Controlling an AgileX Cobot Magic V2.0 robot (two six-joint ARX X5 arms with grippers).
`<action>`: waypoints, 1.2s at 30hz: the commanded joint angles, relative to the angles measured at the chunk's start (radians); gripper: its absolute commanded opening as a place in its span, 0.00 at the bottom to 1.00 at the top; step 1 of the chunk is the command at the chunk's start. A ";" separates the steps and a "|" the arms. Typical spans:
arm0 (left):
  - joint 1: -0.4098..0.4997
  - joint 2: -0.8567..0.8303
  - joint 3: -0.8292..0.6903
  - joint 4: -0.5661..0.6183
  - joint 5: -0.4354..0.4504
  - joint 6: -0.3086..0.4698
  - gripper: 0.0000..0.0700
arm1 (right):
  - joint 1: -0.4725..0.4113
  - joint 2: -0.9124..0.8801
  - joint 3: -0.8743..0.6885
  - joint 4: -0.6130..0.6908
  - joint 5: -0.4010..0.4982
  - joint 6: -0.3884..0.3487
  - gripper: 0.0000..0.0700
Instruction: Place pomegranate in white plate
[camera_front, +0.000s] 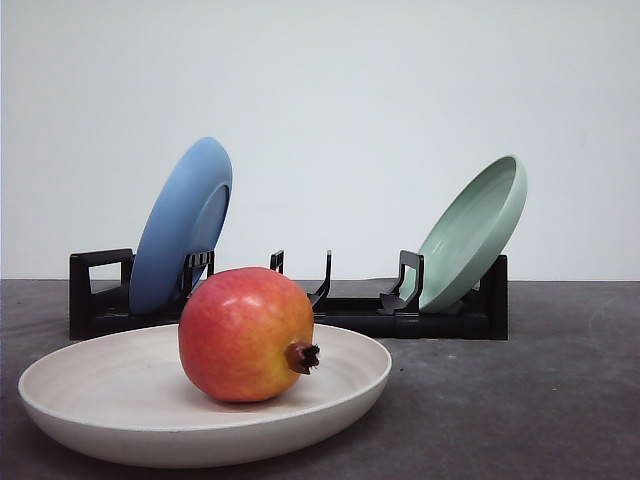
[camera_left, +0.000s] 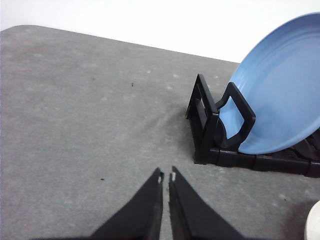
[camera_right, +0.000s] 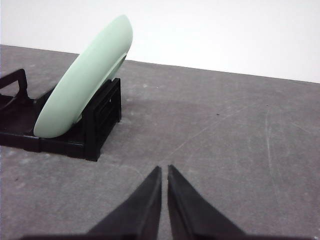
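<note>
While the pomegranate (camera_front: 245, 333) rests in the white plate (camera_front: 110, 400), crown nub pointing to my right, my left gripper (camera_left: 166, 176) hangs over bare table, fingers pressed together. My right gripper (camera_right: 164, 170) is likewise closed, holding nothing

grey table (camera_front: 560, 380) — white plate (camera_front: 120, 420), black rack (camera_front: 440, 320)

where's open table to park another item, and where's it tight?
Bare grey tabletop lies right of the off-white round plate holding the red-orange pomegranate, in front of the black plastic rack. More lies outside each rack end. Tight: between the leaning blue plate and pale green plate.
</note>
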 joint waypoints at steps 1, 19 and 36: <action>0.001 0.000 -0.011 0.000 0.002 -0.007 0.00 | -0.001 0.000 -0.005 0.013 0.002 0.011 0.03; 0.001 0.000 -0.011 0.000 0.002 -0.007 0.00 | -0.001 0.000 -0.005 0.013 0.002 0.011 0.03; 0.001 0.000 -0.011 0.000 0.002 -0.007 0.00 | -0.001 0.000 -0.005 0.013 0.002 0.011 0.03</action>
